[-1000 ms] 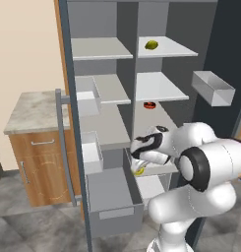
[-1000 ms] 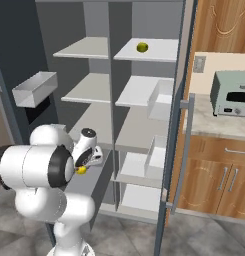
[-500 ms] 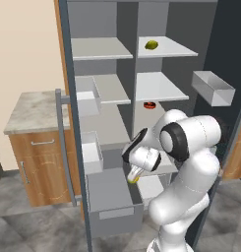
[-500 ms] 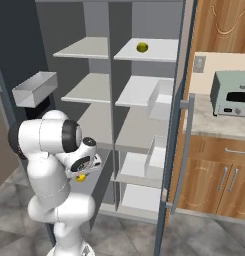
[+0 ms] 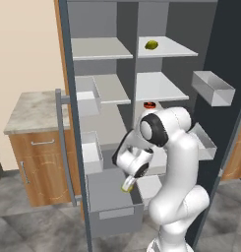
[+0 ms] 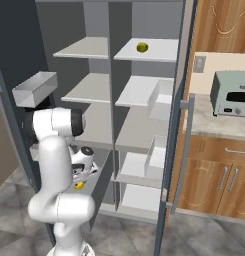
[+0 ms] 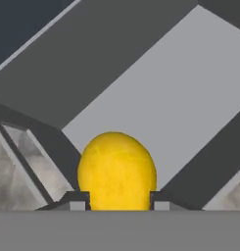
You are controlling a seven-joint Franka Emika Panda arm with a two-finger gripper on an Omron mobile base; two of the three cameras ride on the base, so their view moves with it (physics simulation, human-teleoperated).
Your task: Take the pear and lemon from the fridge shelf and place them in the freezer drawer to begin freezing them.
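An open grey fridge (image 5: 166, 19) stands with its freezer drawer (image 5: 114, 211) pulled out at 6 o'clock, ready to receive fruit. The white arm reaches down over the drawer, its claw (image 5: 127, 186) clamped on the yellow lemon (image 7: 116, 169). The pear (image 5: 151, 45) waits on the top fridge shelf (image 5: 176, 48) at 1 o'clock.

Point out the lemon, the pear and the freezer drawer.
lemon (image 7: 116, 169): hand view, middle of its yellow skin.
pear (image 5: 151, 45): left base view, middle of the fruit on the top shelf.
freezer drawer (image 5: 114, 213): left base view, its flat front panel.
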